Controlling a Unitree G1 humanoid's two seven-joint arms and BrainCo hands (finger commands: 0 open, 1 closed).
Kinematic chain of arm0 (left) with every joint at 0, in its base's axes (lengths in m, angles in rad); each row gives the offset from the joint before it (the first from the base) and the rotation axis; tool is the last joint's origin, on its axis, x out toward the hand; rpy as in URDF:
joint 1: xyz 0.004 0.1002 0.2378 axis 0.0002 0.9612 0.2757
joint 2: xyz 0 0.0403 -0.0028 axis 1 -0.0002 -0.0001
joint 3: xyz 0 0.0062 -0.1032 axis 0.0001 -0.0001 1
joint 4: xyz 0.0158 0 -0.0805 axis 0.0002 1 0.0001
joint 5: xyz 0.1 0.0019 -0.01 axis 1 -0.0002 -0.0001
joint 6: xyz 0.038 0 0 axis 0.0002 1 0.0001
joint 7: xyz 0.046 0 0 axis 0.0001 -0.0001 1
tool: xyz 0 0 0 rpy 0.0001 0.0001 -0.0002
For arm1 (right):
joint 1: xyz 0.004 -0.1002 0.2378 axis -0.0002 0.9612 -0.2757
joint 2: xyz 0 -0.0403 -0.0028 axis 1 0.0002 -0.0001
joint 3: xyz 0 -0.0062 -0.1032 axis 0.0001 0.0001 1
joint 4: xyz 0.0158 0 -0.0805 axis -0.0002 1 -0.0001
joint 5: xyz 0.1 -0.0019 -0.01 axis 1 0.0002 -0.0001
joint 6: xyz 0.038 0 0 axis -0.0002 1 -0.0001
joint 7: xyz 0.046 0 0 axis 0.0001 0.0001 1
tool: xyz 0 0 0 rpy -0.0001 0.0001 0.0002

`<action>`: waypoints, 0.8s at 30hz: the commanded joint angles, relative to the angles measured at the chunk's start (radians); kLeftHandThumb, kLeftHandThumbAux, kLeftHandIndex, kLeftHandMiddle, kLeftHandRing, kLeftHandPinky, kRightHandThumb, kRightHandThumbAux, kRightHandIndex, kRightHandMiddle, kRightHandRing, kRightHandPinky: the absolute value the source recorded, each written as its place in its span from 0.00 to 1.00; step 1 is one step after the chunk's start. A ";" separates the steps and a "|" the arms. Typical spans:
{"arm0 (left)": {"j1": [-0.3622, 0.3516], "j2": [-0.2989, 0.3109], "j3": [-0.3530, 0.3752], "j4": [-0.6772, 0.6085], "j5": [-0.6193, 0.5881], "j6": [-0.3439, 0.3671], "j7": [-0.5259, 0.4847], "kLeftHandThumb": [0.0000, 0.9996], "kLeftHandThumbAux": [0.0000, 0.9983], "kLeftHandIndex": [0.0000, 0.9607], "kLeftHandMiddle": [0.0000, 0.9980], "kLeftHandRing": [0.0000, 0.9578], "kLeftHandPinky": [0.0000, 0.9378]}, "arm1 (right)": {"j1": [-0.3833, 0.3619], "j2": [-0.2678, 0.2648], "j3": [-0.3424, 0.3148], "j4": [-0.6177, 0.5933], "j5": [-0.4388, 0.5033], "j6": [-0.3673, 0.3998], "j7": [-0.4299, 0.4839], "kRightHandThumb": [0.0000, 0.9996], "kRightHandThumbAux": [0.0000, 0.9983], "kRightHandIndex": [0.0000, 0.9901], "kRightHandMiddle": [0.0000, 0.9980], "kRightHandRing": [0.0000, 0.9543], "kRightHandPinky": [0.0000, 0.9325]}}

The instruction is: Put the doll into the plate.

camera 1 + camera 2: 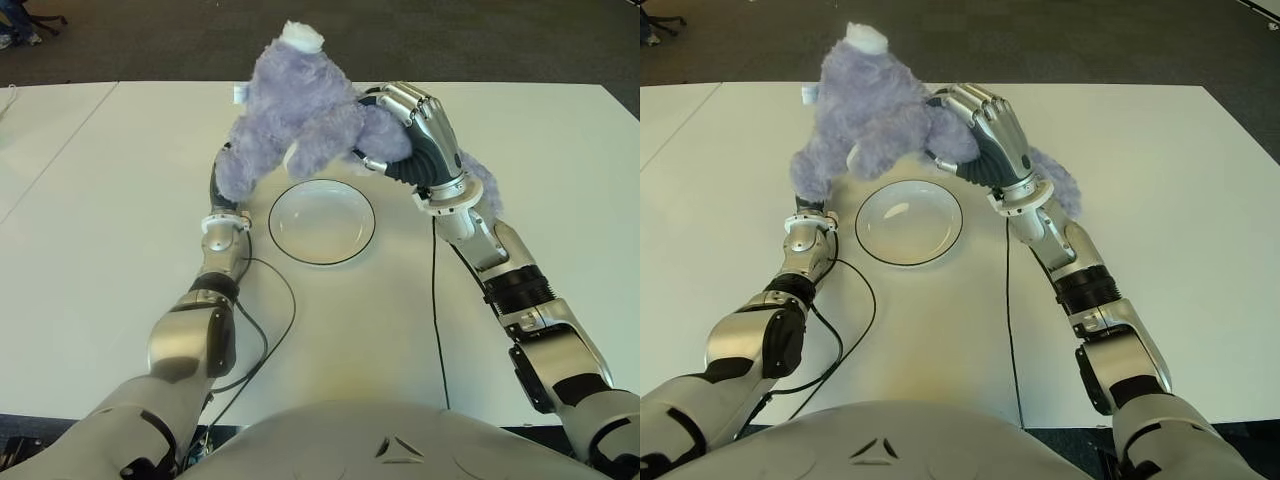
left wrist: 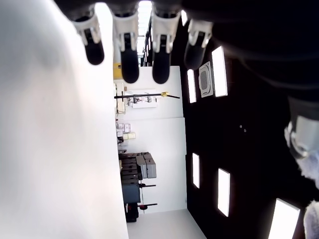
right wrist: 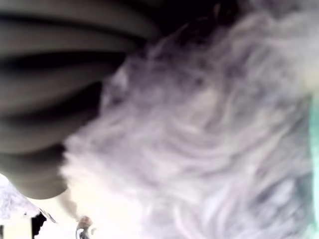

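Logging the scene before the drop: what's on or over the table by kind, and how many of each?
Plush doll: 1, purple, held above the table by the right hand
Plate: 1, white, empty
Total: 2

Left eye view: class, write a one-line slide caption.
Right hand holds the purple doll above the white table, behind the empty plate.

Pale lilac plush fur of the doll point(image 3: 199, 134) filled nearly the whole close-up view. Dark, rounded fingers point(image 3: 55, 74) of the right robot hand point(image 3: 45, 99) curved against the fur on one side, pressing into it.
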 commanded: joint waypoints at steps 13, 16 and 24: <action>0.193 -0.086 -0.007 0.139 0.007 0.133 0.027 0.00 0.44 0.14 0.18 0.17 0.14 | 0.123 0.000 -0.012 -0.163 0.043 -0.031 0.168 0.41 0.77 0.76 0.89 0.93 0.95; 0.190 -0.085 -0.007 0.139 0.006 0.136 0.022 0.00 0.44 0.13 0.16 0.16 0.14 | 0.138 0.004 -0.005 -0.163 0.037 -0.032 0.181 0.42 0.77 0.76 0.89 0.93 0.95; 0.189 -0.086 -0.008 0.139 0.007 0.134 0.025 0.00 0.45 0.11 0.14 0.13 0.15 | 0.186 0.015 0.020 -0.116 0.027 -0.002 0.231 0.43 0.76 0.78 0.91 0.94 0.97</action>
